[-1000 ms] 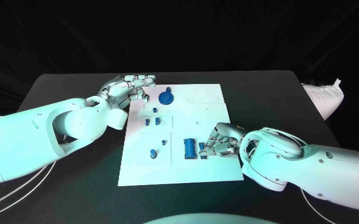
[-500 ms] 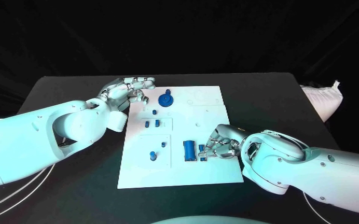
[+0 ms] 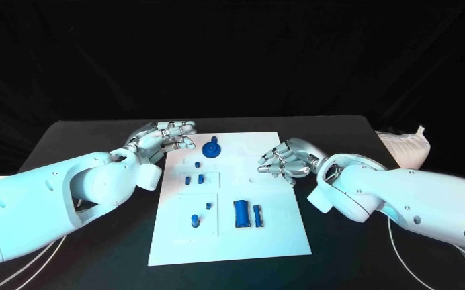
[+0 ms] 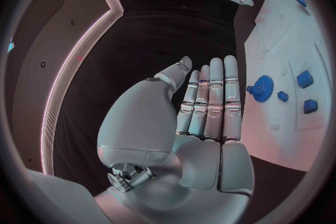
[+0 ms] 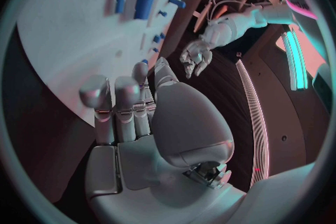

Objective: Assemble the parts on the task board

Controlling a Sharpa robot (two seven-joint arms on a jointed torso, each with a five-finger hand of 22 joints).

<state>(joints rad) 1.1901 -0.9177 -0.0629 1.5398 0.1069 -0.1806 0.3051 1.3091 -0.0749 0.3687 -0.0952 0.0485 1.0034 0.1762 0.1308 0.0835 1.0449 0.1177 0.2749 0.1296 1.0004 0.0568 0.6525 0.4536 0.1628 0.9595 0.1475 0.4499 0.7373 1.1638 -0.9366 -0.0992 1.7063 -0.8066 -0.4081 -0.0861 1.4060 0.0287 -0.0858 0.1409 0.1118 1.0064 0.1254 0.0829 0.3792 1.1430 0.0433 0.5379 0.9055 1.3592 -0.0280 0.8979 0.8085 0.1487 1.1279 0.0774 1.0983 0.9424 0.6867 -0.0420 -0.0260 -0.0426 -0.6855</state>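
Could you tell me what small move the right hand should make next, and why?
Probably draw the right hand back, away from the blue parts near the task board's front edge: it hovers above the board holding nothing, and those two long pieces sit side by side in their places.

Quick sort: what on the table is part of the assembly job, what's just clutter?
Job:
task board
blue gear
long blue block
thin blue bar
small blue pegs

Lying about:
white cloth at the table's right edge
cables by the left arm
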